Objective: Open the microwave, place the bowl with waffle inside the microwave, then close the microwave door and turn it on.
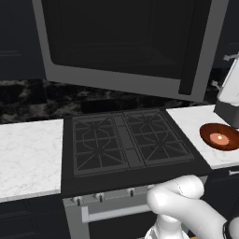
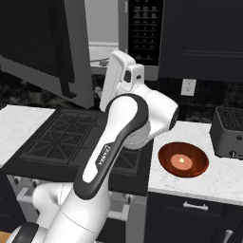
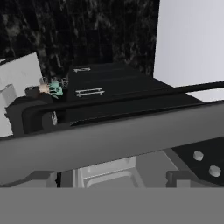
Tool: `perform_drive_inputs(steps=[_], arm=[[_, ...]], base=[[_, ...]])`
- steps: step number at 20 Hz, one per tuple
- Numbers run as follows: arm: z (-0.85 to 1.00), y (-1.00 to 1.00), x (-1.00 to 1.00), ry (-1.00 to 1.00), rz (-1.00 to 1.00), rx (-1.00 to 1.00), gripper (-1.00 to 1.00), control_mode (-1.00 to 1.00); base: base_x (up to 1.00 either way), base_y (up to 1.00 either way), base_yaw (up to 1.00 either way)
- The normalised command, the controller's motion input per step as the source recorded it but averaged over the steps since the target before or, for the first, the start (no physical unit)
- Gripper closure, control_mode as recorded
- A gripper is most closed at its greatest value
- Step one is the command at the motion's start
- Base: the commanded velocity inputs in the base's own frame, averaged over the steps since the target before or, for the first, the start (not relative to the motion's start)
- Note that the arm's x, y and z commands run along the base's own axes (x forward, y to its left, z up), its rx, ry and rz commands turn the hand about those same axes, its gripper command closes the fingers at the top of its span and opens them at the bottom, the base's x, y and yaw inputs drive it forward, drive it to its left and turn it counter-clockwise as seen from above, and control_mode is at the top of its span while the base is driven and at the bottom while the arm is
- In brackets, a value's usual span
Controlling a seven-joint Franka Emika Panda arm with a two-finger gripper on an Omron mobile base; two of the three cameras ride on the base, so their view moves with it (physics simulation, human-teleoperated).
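Microwave door (image 1: 126,42) swung wide open above stove (image 1: 126,140). Bowl (image 2: 183,160) with waffle (image 2: 181,160) set on right worktop (image 2: 223,178), near front edge, between stove and toaster (image 2: 229,132). Hand judged released, nothing held. Bowl judged rigid, glossy, slippery; rim grasp advised. Clear room judged above bowl; door edge to be avoided.

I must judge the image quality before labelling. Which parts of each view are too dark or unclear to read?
Left base view: the microwave door glass is almost black and the backsplash very dim; the bowl and waffle are lit and readable. Right base view: the cabinets are near black; the button panel lettering is too small to read. Hand view: coarse, dark, hard to make out.
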Motion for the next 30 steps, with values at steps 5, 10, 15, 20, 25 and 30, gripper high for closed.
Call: perform_drive_inputs(steps=[5,10,15,20,25,30], arm=[[0.00,0.00,0.45,-0.06,0.00,-0.02,-1.00,-1.00],[0.00,0.02,0.34,-0.10,0.00,-0.04,-1.00,-1.00],[0.00,0.25,0.09,-0.10,0.00,-0.11,-1.00,-1.00],[0.00,0.53,-0.13,-0.11,0.01,-0.12,-1.00,-1.00],[0.02,0.58,-0.48,-0.11,0.05,-0.04,-1.00,-1.00],[0.03,0.56,-0.73,-0.11,0.09,0.00,-1.00,-1.00]], base=[[0.00,0.00,0.00],[0.00,0.00,0.00],[0.00,0.00,0.00],[0.00,0.00,0.00],[0.00,0.00,0.00],[0.00,0.00,0.00]])
